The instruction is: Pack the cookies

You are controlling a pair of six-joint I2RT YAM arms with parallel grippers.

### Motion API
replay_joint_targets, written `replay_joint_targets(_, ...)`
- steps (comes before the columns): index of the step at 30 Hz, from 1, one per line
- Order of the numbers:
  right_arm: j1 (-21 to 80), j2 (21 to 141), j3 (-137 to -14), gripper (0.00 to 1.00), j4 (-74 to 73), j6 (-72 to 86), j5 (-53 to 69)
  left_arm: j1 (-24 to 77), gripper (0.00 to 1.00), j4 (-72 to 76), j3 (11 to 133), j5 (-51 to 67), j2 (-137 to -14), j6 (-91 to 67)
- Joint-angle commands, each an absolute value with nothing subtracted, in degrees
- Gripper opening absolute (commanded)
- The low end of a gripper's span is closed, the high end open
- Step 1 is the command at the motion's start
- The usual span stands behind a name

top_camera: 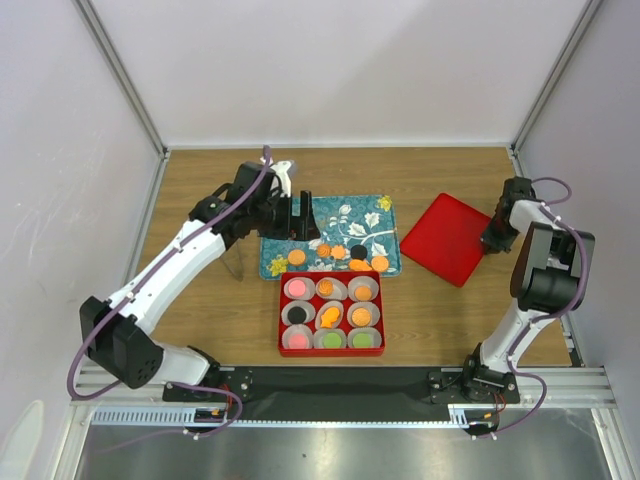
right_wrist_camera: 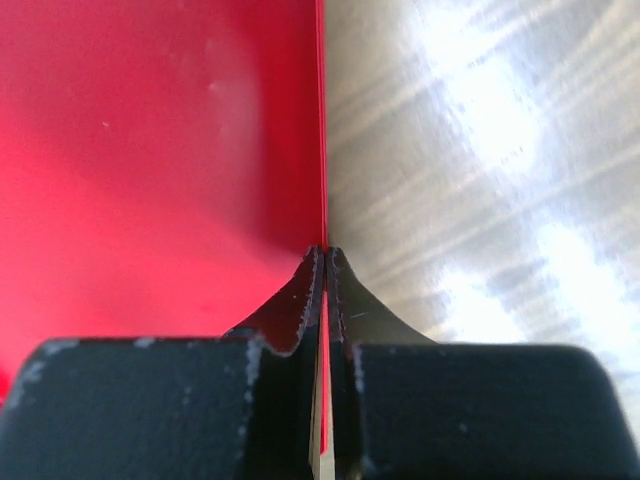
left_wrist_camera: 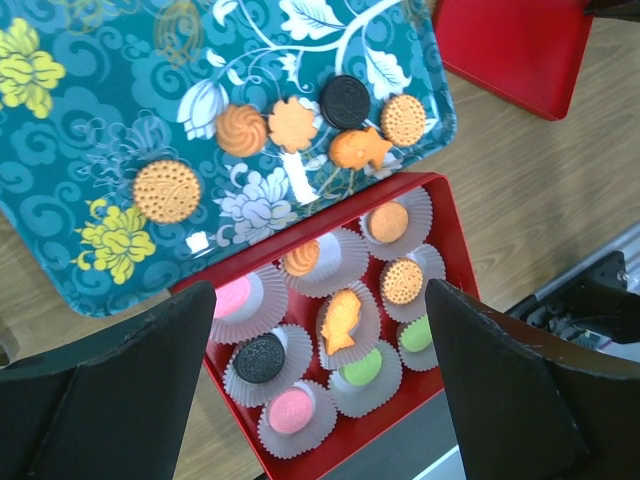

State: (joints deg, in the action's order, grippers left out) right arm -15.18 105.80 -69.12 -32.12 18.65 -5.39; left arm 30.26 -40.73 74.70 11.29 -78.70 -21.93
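Cookies [left_wrist_camera: 167, 190] in two lots: six loose on teal tray [left_wrist_camera: 80, 150], nine in paper cups [left_wrist_camera: 268, 305] inside red box [top_camera: 281, 320] just beside tray. Left jaws released, spread wide, hanging over tray's near edge and box; boxed cookies show between fingertips, loose ones just beyond. Right jaws clenched on thin edge of red lid [top_camera: 445, 240], out on worktop [top_camera: 420, 320], well apart from cookies.

Top external: high behind my bases, looking down on the whole table [top_camera: 450, 320].
Left wrist: looks down between my left fingers [left_wrist_camera: 110, 400], fairly near the tray [left_wrist_camera: 100, 120] and red box [left_wrist_camera: 452, 240].
Right wrist: very close, sighting along the red lid [right_wrist_camera: 150, 150] edge.
Shared: top and left wrist both show tray, box, lid.
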Motion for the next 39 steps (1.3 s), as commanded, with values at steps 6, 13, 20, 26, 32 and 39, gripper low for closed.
replay_joint_targets(6,-15.3,96.7,-73.9,0.0,-41.5,21.0,-5.1,30.8,0.95,-34.7,76.5,17.7,-81.0,-22.5)
replay_joint_targets(13,-15.3,92.5,-78.0,0.0,-47.7,21.2,-6.3,30.8,0.96,-31.4,78.9,22.3,-84.5,-23.5)
replay_joint_targets(20,-14.0,89.6,-80.4,0.0,-51.3,21.2,-2.6,30.8,0.99,-26.6,82.2,27.2,-89.6,-25.4)
replay_joint_targets(26,-10.4,87.2,-83.6,0.0,-55.3,21.8,-0.5,30.8,0.99,-20.3,87.4,33.7,-97.5,-29.0)
replay_joint_targets(32,-6.1,84.6,-85.6,0.0,-58.8,23.1,2.9,30.4,0.99,-17.8,94.5,38.8,-106.1,-28.7)
replay_joint_targets(39,-1.4,81.4,-84.9,0.0,-59.6,26.0,6.1,30.3,0.99,-16.3,101.0,42.6,-111.2,-31.2)
